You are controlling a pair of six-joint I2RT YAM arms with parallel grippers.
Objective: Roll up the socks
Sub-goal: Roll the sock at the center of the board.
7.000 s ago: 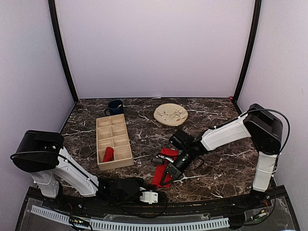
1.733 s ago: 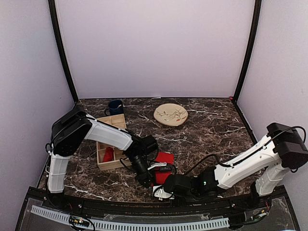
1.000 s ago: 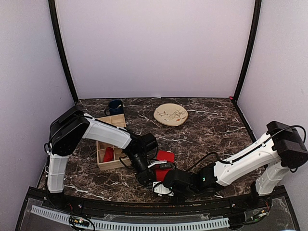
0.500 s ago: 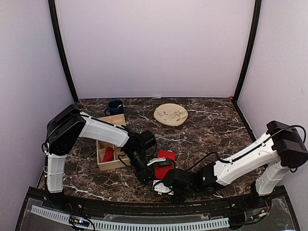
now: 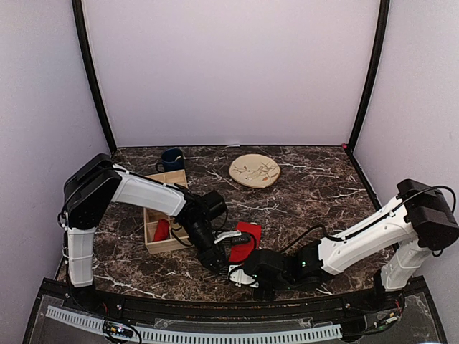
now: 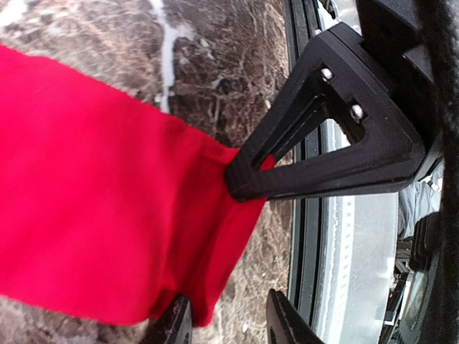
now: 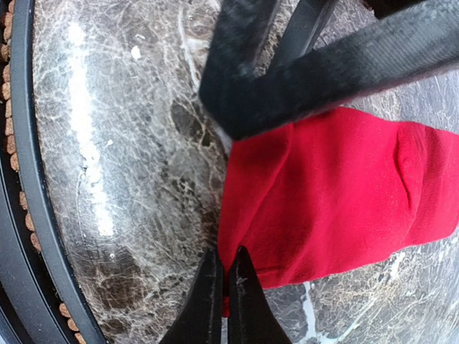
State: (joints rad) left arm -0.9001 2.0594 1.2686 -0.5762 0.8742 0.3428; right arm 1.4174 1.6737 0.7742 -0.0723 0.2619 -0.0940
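One red sock [image 5: 245, 239] lies folded on the marble table near the front middle; it is broad and flat in the left wrist view [image 6: 93, 208] and in the right wrist view [image 7: 337, 193]. My right gripper [image 5: 240, 276] [image 7: 225, 297] is shut on the near corner of this sock. My left gripper [image 5: 224, 259] [image 6: 228, 326] hovers open right over the same end, its left finger beside the sock's edge and bare table in the gap. The second red sock [image 5: 161, 229] is bunched in a compartment of the wooden box.
The wooden divider box [image 5: 146, 208] stands at the left, with a dark blue mug [image 5: 172, 159] behind it. A round beige plate [image 5: 254, 170] sits at the back middle. The table's black front rim [image 7: 29, 236] runs just beside both grippers.
The right gripper has turned nearly on the spot and is shut on the sock's corner. The left arm has drawn back a little to the left, and the sock looks narrower.
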